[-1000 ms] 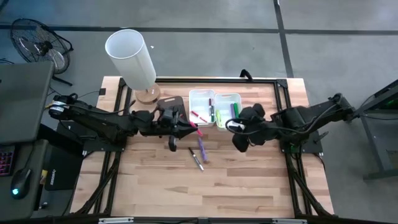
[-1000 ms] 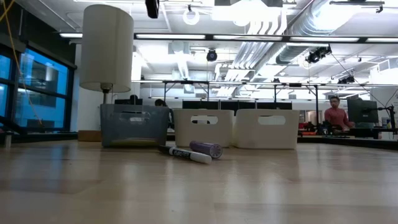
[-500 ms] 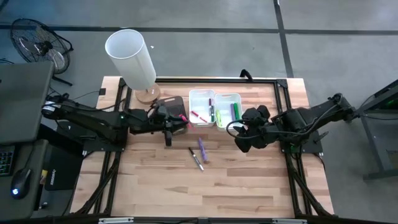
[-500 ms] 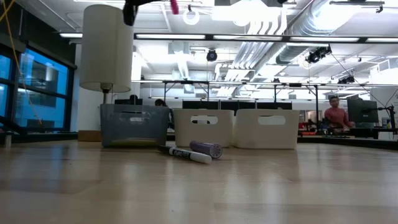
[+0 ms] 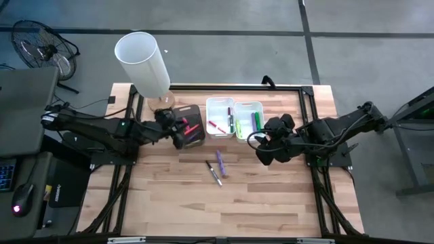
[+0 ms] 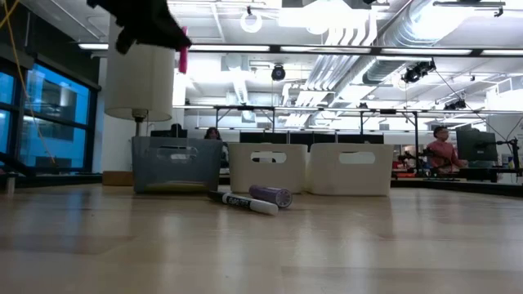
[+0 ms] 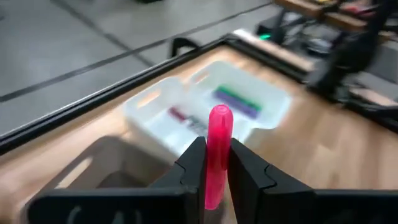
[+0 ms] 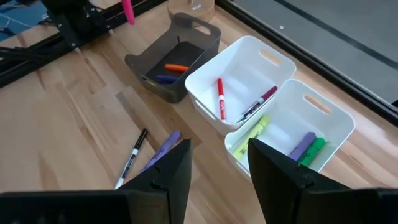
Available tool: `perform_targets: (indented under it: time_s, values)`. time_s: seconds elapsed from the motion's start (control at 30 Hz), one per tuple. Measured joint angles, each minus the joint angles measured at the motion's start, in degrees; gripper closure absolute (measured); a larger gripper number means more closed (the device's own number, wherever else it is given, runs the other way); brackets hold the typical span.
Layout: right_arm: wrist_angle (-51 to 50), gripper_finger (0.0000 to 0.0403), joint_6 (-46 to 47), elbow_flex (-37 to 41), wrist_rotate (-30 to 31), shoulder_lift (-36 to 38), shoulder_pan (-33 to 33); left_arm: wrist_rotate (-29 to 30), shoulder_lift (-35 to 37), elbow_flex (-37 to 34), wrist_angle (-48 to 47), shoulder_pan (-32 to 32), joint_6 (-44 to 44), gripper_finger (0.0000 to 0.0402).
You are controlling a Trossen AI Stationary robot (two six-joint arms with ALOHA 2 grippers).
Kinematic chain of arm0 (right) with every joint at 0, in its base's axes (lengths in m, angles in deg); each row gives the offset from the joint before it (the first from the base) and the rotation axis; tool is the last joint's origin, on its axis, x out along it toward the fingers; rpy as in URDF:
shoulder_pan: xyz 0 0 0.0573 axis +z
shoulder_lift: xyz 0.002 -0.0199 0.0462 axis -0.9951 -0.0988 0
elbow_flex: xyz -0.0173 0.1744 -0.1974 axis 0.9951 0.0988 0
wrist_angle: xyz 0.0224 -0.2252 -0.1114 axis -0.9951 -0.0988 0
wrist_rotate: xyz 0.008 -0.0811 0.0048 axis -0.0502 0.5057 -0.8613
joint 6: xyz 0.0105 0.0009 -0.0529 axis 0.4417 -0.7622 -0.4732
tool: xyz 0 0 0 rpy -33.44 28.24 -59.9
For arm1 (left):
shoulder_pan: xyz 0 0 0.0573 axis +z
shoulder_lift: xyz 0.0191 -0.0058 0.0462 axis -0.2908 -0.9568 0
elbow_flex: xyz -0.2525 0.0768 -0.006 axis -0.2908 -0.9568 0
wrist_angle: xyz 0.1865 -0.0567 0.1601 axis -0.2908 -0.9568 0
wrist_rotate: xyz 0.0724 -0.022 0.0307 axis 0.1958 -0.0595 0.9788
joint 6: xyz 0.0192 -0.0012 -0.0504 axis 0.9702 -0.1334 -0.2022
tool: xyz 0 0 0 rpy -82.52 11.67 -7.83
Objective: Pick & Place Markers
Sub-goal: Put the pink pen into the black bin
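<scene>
One bright pink marker (image 7: pixel 218 149) sits pinched upright in the left hand (image 5: pixel 178 129), fingers clamped on it above the dark grey plastic bin (image 5: pixel 193 126), while the right hand (image 5: pixel 265 150) hovers part-open and empty; release off-centre and it could strike the rim, tumbling onto the wooden tabletop (image 5: pixel 203 203).

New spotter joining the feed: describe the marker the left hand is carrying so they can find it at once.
Start at the tall white lamp at the table's back left; just in front of it sits the dark bin. Above that bin hangs the left hand, shut on a pink marker. It is the only marker off the table, unlike the black marker and purple marker lying on the wood.
</scene>
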Motion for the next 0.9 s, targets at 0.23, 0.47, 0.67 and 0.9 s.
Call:
perform_targets:
  time_s: [0.23, 0.47, 0.67, 0.9]
  values:
    - [0.43, 0.0257, -0.07, 0.02, 1.55, 0.00, 0.00, 4.21, -1.87, -0.01, -8.13, 0.82, -12.65, 0.0358]
    - [1.47, 0.0258, -0.25, 0.04, 4.37, 0.00, 0.00, -2.69, -5.62, 0.02, -9.30, 8.88, -12.75, 0.0358]
    - [1.79, 0.0257, -0.59, 0.07, 4.13, 0.00, 0.00, -14.19, -9.20, 0.02, -9.71, 16.73, -4.74, 0.0358]
    - [2.16, 0.0256, -0.27, 0.07, 3.00, -0.02, 0.00, -23.26, -14.53, 0.02, -9.56, 23.48, 0.67, 0.0358]
